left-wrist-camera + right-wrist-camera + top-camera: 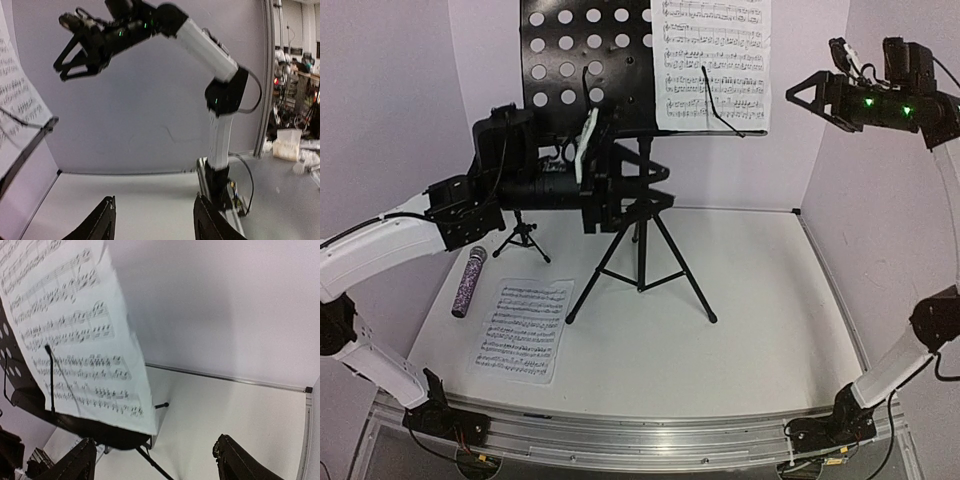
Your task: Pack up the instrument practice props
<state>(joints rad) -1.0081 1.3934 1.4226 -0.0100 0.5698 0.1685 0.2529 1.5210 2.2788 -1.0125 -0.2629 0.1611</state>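
Both claws stand apart and grip nothing. Your left claw [154,205] is near the music stand [641,255]. Your right claw [156,442] is just right of the sheet [712,60] on its desk. The music stand is probably stiff and top-heavy, so take the post, not the desk. Both that sheet and the second sheet [523,328], flat on the tabletop [750,320] below your left claw, are light and floppy, so pinch an edge. The mic stand [523,235], below your left claw, looks light and rigid: grip the stem. The microphone [469,283] beside it may roll, so clamp it mid-barrel.
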